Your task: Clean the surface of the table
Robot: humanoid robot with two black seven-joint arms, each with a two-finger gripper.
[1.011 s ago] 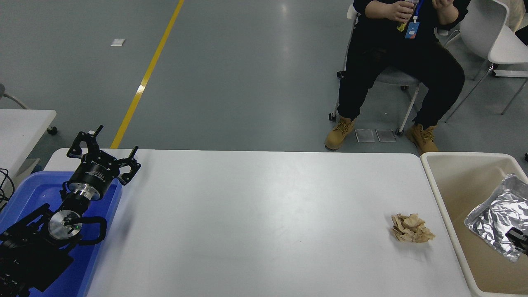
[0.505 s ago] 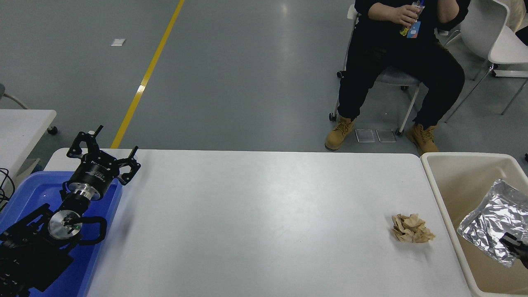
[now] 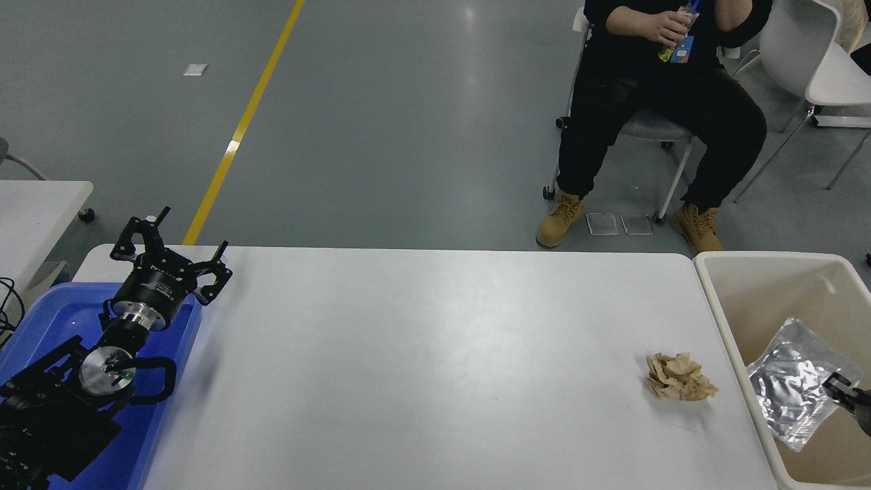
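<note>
My left gripper [image 3: 178, 256] hangs parked over the blue bin [image 3: 41, 320], fingers spread wide, holding nothing. The table surface [image 3: 422, 367] stretches across the middle, a crumpled brown paper wad [image 3: 679, 376] lying near its right end. At the right edge, my right gripper [image 3: 844, 393] pinches the silver foil bag [image 3: 789, 391] inside the cream tub [image 3: 769, 262]

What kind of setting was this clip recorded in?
Probably an industrial lab or workshop floor: grey floor with a yellow line, a white table flanked by bins, a person seated on an office chair.
</note>
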